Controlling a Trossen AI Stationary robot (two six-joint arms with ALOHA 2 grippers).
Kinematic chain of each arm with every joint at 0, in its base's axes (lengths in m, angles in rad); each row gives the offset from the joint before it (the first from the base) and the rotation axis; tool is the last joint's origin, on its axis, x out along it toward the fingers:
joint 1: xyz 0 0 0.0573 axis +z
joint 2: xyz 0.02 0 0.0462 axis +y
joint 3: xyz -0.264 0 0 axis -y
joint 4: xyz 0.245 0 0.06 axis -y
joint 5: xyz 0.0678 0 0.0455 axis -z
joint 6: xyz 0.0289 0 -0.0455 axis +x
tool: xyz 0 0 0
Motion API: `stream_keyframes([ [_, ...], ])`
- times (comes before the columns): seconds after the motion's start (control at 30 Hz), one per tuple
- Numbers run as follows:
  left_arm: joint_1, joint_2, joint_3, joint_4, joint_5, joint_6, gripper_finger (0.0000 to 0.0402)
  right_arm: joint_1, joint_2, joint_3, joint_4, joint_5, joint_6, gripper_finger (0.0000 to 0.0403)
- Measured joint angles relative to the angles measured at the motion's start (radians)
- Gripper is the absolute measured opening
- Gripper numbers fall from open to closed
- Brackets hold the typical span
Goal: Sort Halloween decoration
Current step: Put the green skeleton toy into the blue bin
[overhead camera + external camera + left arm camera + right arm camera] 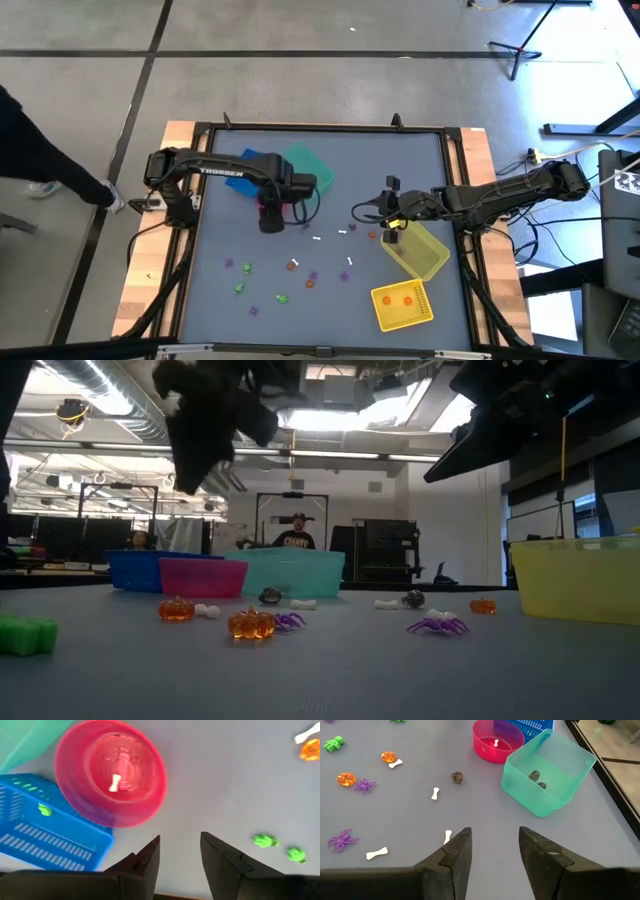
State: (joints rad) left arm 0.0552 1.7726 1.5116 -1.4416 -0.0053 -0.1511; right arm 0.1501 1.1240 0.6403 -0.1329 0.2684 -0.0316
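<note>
Beside the pink bowl hangs the left gripper, fingers apart and empty; one white bone lies inside the bowl, and a green trinket sits in the blue basket touching it. Across the grey table, the right gripper hovers near the yellow bin, also spread and holding nothing. Ahead of it stands the teal bin with two dark pieces. Scattered on the table are white bones, orange pumpkins, purple spiders and a dark grey piece
</note>
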Motion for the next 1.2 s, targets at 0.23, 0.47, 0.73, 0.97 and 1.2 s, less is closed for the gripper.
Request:
stream_keyframes([
  [0.23,-0.136,-0.025,-0.014,-0.007,-0.004,-0.229,0.0124,0.000,0.000,0.000,0.000,-0.001,0.000,0.0161],
  [0.47,-0.249,-0.025,-0.014,-0.009,-0.007,-0.488,0.0124,0.000,0.000,0.000,0.000,0.000,0.000,0.0161],
  [0.73,-0.315,-0.025,-0.015,-0.014,0.022,-0.721,0.0124,0.000,0.000,0.000,0.000,0.000,0.000,0.0161],
  [0.97,-0.393,-0.026,-0.043,-0.129,-0.102,-0.869,0.0124,0.000,0.000,0.000,0.000,0.000,-0.001,0.0161],
  [1.2,-0.458,-0.091,-0.145,-0.117,-0.097,-0.903,0.0124,0.000,0.000,0.000,0.001,0.000,-0.003,0.0161],
])
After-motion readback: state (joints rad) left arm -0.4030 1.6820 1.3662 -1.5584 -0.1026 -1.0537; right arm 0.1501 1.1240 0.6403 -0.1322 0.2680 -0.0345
